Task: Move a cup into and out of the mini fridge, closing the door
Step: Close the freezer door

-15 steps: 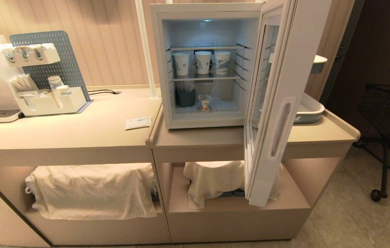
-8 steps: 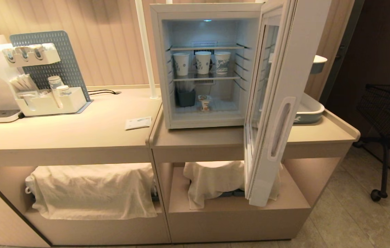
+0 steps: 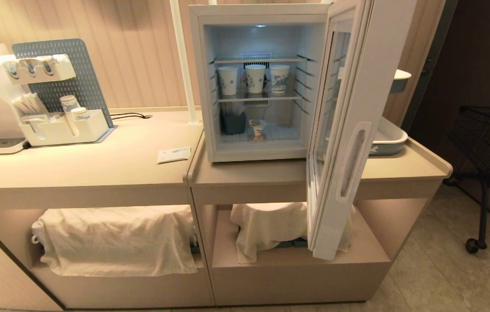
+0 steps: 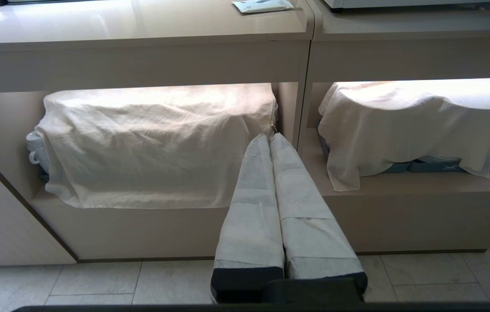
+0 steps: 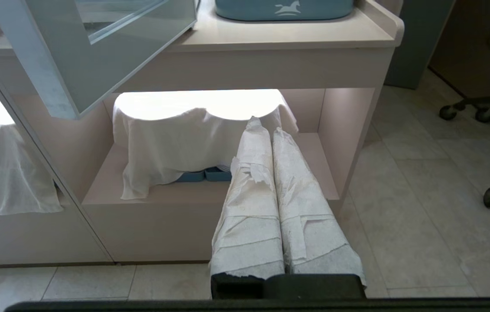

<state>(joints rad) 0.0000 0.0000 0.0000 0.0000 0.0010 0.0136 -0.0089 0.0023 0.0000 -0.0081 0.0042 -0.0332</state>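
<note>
Mini fridge (image 3: 210, 86) stands on the counter (image 3: 249, 173) with its front near the counter's front edge; door (image 3: 348, 130) swung wide open, overhanging that edge. Cup (image 3: 257, 129) upright on the fridge floor, mid-width, behind the front lip. Three paper cups (image 3: 254, 78) in a row on the wire shelf above. Left gripper (image 4: 270, 136) held low before the lower shelves, fingers pressed together, empty. Right gripper (image 5: 263, 128) likewise low, pointed at the cloth-covered shelf, jaws closed, nothing held

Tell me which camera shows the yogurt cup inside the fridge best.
The head view: the cup stands upright on the fridge floor, door open. Both wrist views aim at the lower shelves and miss the cup.
</note>
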